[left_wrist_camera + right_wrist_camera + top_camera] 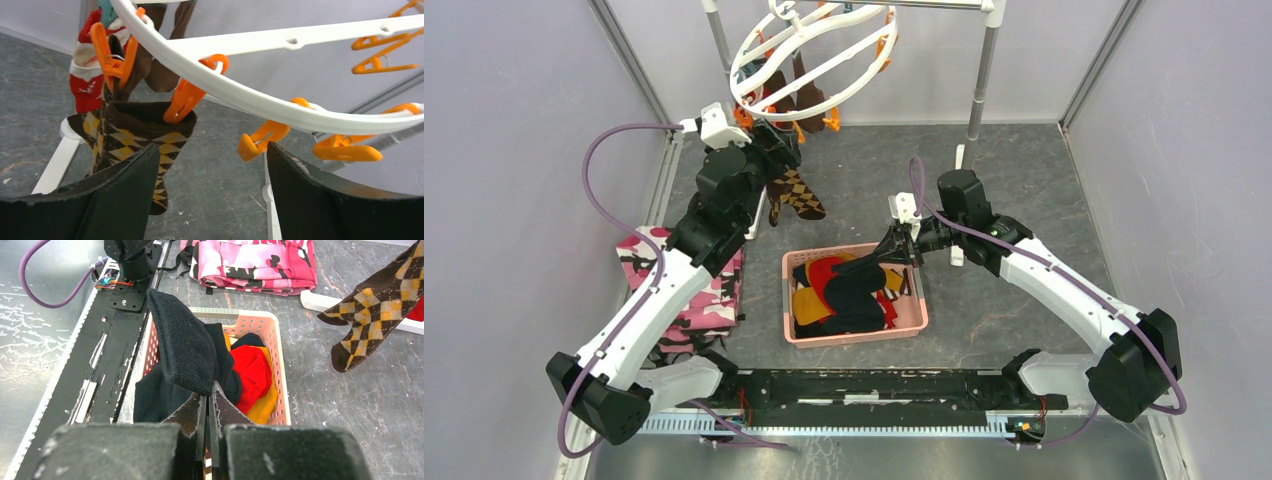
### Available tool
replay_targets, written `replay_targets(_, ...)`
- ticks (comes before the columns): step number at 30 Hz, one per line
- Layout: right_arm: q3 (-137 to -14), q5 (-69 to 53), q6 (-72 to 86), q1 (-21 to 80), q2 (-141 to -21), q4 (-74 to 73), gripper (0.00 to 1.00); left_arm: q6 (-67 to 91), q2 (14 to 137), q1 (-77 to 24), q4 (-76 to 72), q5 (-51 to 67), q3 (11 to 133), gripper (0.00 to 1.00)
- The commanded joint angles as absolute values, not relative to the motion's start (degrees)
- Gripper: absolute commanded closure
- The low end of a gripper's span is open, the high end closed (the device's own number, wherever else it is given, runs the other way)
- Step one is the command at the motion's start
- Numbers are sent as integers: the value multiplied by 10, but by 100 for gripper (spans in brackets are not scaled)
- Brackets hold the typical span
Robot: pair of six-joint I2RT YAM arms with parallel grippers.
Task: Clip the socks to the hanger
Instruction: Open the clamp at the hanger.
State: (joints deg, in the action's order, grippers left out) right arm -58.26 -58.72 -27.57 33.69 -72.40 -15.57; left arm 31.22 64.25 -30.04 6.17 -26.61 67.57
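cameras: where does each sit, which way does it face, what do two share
top external: above and behind the robot, looking down on the table; left arm and right arm show.
left wrist: on the left arm, looking forward and slightly down past the open left fingers at the hanger and the clipped argyle sock.
right wrist: on the right arm, looking left over the basket toward the pink bag; right fingers shut on a black sock.
shared: all three see the argyle sock.

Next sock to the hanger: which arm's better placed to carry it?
Right. The right gripper is shut on a black sock held above the basket. The left gripper is open and empty at the hanger, beside the argyle sock, probably better for working a clip.
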Motion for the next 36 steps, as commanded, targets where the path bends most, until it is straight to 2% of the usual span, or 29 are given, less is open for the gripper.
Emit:
replay_targets(1,-589,-605,-282,335,-723,-153,100,320,598,-298,16,-217,663,15)
replay_targets(6,-590,-606,-284,334,-724,-155,100,245,541,-297,-34,-142,604,14)
replay_targets(10,-590,-607,-285,333,-724,-156,100,239,522,-273,-43,-105,578,16)
replay_targets(15,-590,-610,-285,333,-725,-157,100,309,551,-193,-10,-8,615,18)
replay_targets(19,-590,-610,-287,332,-724,-159,100,337,564,-192,32,-7,652,18)
replay_targets(24,-593,-614,-287,331,-727,-162,100,352,563,-240,132,-119,708,16)
replay_targets(31,-598,-620,-291,330,-733,-172,100,336,656,-460,270,-438,854,16)
replay_targets(34,-599,-621,-294,329,-729,-174,100,317,700,-525,302,-568,899,16)
replay_targets(36,-599,-621,-295,329,-727,-175,100,302,721,-548,305,-610,917,18)
